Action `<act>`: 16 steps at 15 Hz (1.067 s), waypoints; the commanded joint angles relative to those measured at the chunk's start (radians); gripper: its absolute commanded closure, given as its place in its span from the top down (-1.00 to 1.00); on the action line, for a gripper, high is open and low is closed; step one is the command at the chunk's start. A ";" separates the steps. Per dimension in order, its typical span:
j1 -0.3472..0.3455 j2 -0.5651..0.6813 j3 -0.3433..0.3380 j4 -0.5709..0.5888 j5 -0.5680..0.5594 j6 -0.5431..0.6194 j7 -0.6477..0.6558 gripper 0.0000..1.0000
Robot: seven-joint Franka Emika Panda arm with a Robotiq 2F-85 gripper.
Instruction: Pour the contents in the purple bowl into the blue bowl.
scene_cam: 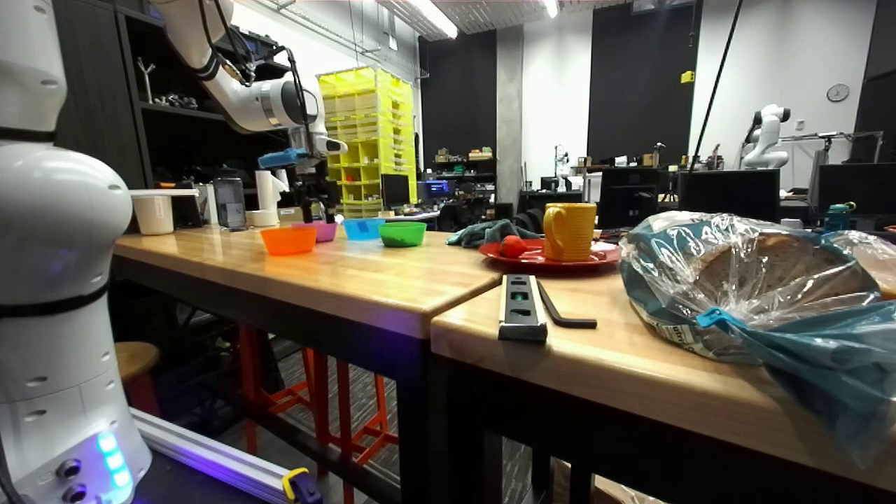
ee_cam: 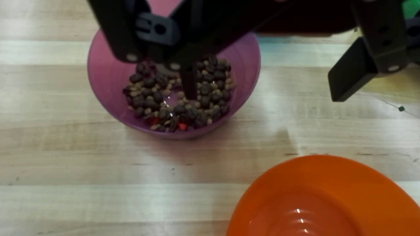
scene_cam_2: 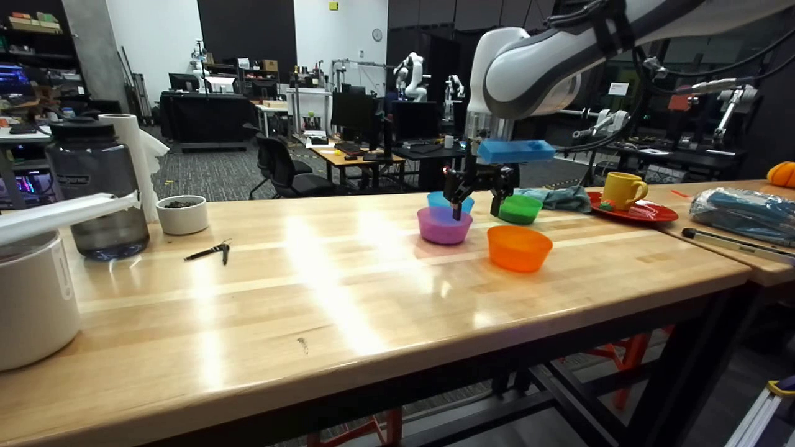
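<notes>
- One purple bowl (scene_cam_2: 444, 230) on the table (scene_cam_2: 261, 310) is loaded with dark beans (ee_cam: 206, 88), tan grains (ee_cam: 180, 95).
- One blue bowl (scene_cam_2: 438, 199) is set nearby; contents, if any, are hidden.
- The gripper (scene_cam_2: 477, 211) is parted, one finger over the purple bowl.
- One orange bowl (scene_cam_2: 520, 249), one green bowl (scene_cam_2: 520, 210) are seen.

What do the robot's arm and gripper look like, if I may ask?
The arm is glossy white and rounded, with black bands and black cables; its base shows a column of blue lights. The gripper is black with blocky fingertips, and a blue block sits just above it.
</notes>
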 commanded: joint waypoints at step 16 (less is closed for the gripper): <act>0.047 0.050 -0.023 0.053 -0.051 -0.023 0.050 -1.00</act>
